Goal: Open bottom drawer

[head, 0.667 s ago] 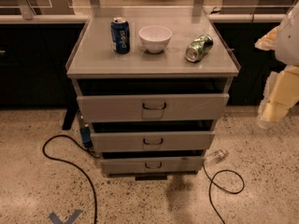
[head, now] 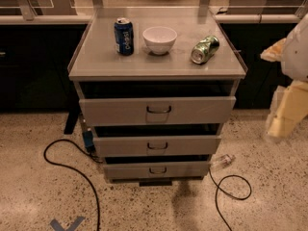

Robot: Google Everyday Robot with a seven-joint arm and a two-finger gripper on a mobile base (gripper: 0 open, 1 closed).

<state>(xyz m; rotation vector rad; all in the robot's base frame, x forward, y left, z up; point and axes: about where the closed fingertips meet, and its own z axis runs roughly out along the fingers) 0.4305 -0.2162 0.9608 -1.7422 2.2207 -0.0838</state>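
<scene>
Camera view, one look: my end effector [head: 284,115] hangs at the far right edge, off the floor, well apart from the table [head: 96,64] and its drawers. Apart or together? Apart. The bottom drawer [head: 130,171] sits lowest in the stack, just above the speckled floor, with its small dark handle [head: 157,170] at centre and a dark gap above its front. Above it are the middle drawer [head: 120,146] and the tall top drawer [head: 115,111]. Up top stand an upright blue can [head: 124,36] and a white bowl [head: 160,39], with a green can [head: 205,49] on its side. A black cable [head: 72,168] loops left.
</scene>
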